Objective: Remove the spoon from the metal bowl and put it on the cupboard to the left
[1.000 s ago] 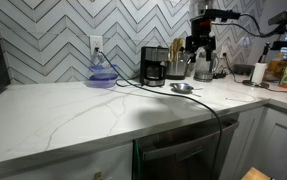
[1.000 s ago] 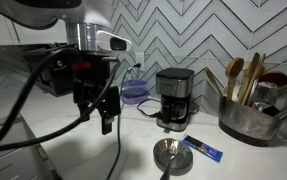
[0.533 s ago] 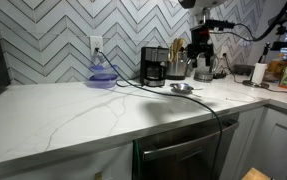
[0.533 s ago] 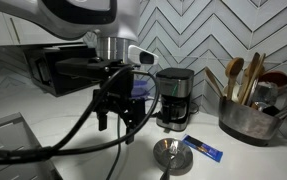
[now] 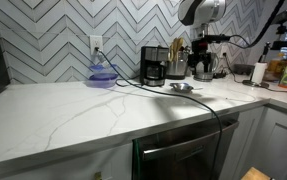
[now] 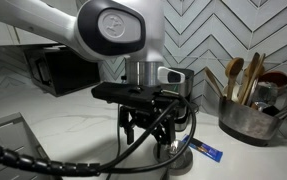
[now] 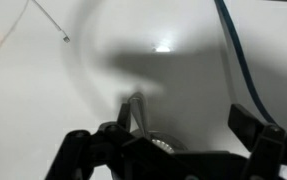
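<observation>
Steel metal bowl [image 5: 181,87] now directly under hand [image 6: 151,136]. Arm swung across counter [image 5: 73,110] in last second and dropped over it. Hand spread wide, gripping nothing. Spoon [image 7: 135,108] lies in bowl, handle poking up between fingers. Grasp looks next; carry left not begun.

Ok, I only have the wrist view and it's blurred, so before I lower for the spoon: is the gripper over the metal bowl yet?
Observer: Yes. In an exterior view the gripper hangs above the metal bowl, not down in it.
Operator: Anything lying close beside the bowl?
Observer: A blue packet lies flat right next to it.
Operator: And towards the wall?
Observer: The black coffee maker stands there, close to the bowl.
</observation>
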### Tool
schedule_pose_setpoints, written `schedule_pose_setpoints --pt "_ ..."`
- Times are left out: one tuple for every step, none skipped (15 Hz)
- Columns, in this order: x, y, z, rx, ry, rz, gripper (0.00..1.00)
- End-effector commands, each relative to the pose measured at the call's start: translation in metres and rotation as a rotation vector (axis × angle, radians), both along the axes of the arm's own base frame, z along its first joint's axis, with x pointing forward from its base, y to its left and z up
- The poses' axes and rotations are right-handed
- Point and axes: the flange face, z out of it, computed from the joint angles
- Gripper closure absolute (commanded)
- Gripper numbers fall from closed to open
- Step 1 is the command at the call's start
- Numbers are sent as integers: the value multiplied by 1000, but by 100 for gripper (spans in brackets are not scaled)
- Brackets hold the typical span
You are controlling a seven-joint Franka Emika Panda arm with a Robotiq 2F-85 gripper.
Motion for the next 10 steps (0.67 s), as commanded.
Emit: schedule_pose_setpoints --pt "2 -1 -4 1 3 -2 0" --pt "4 -2 -5 1 4 -3 0" --pt "4 -2 -5 0 4 -3 0" --pt "4 -2 -5 0 3 -3 0" --pt "5 -2 -4 0 2 -4 0" --pt "5 -2 -4 0 1 -4 0" --pt "9 -3 -7 -6 4 1 0" --pt "13 -5 -12 -12 14 21 0" --pt "16 -5 -15 -7 10 46 0" --pt "19 -5 -17 -8 7 67 0"
